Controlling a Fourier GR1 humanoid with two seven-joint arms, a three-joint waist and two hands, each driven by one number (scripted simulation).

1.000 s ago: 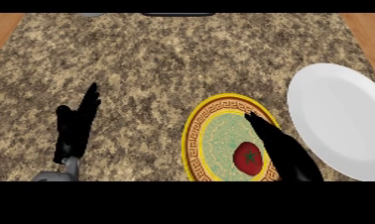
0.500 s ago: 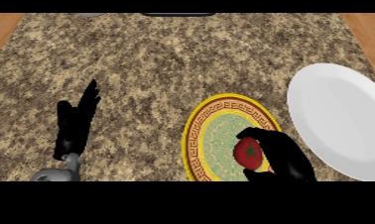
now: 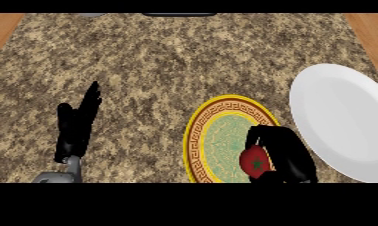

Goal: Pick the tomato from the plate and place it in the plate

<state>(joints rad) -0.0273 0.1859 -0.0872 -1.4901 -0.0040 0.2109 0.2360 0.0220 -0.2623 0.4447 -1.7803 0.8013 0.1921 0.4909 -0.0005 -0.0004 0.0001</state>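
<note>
My right hand (image 3: 284, 155) has now closed its fingers around the tomato (image 3: 254, 162), which a moment ago lay free on the yellow plate (image 3: 199, 135). The tomato is over that plate's near part, so I judge the grasp made; the lift toward the white plate (image 3: 332, 115), just right of it, comes next. My left hand (image 3: 74, 127) rests open, well left.

On your desk (image 3: 184, 60): patterned plate (image 3: 198, 140) front centre, tomato (image 3: 255, 162) on it; plain plate (image 3: 332, 115) just right.
</note>
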